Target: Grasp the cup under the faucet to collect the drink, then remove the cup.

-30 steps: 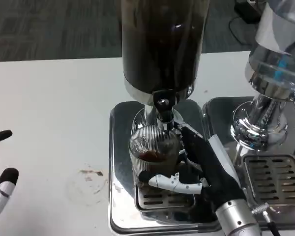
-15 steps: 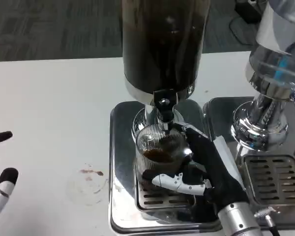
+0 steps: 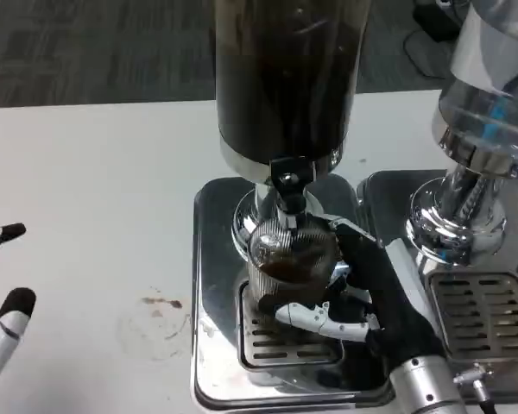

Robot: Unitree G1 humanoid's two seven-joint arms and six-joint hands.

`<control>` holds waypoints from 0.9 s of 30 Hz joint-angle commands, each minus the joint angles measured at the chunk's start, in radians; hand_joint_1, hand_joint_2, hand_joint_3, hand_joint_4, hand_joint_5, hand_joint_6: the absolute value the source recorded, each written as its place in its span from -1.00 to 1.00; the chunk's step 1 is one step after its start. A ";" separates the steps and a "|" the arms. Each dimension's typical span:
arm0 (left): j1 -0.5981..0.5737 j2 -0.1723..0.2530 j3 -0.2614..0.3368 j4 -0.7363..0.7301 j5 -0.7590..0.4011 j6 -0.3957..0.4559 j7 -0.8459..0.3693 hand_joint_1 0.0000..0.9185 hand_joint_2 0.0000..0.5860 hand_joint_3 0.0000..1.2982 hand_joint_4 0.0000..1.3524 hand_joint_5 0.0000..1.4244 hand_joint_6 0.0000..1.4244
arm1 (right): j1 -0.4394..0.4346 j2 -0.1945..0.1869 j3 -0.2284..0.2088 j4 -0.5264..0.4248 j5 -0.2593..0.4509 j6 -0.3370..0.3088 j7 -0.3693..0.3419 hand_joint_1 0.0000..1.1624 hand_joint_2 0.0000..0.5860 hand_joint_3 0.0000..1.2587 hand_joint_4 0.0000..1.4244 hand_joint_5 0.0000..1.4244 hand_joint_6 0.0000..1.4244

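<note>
A ribbed clear glass cup [image 3: 287, 263] with dark drink in its bottom stands on the grate of the steel drip tray [image 3: 214, 259], right below the black faucet [image 3: 287, 185] of the dark drink dispenser [image 3: 285, 78]. My right hand [image 3: 367, 293] grips the cup from its right side, with a white finger across the front of its base. At the left edge of the picture my left hand [image 3: 4, 323] hovers over the white table, fingers apart and holding nothing.
A second dispenser [image 3: 488, 112] with clear liquid stands at the right on its own steel tray with a grate [image 3: 479, 315]. A brown spill stain [image 3: 160, 304] marks the table left of the drip tray.
The cup and my right hand have shifted slightly right on the grate. The left hand has barely moved.
</note>
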 commanded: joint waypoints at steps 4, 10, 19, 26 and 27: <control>-0.008 0.013 -0.021 0.018 0.003 0.002 -0.005 -1.00 -0.04 -0.72 -1.00 -0.91 -1.00 | 0.018 0.015 -0.015 -0.049 0.011 -0.019 -0.029 0.68 -0.55 -0.37 -0.24 0.13 0.50; -0.016 0.024 -0.031 0.033 -0.011 -0.004 -0.013 -1.00 -0.05 -0.72 -1.00 -0.91 -1.00 | 0.033 0.015 -0.019 -0.077 0.000 -0.019 -0.038 0.72 -0.56 -0.35 -0.22 0.16 0.57; -0.095 0.092 -0.077 0.119 -0.031 -0.022 -0.071 -1.00 -0.07 -0.75 -1.00 -0.95 -1.00 | 0.075 -0.033 -0.018 -0.174 -0.031 0.003 -0.002 0.72 -0.57 -0.32 -0.19 0.19 0.58; -0.175 0.201 -0.158 0.204 0.022 -0.039 -0.140 -1.00 -0.06 -0.97 -1.00 -1.00 -1.00 | 0.112 -0.056 -0.029 -0.227 -0.040 0.026 0.009 0.71 -0.57 -0.30 -0.19 0.20 0.58; -0.185 0.215 -0.170 0.212 0.026 -0.040 -0.149 -1.00 -0.07 -0.99 -1.00 -1.00 -1.00 | 0.121 -0.058 -0.030 -0.238 -0.040 0.026 0.012 0.69 -0.56 -0.29 -0.19 0.20 0.59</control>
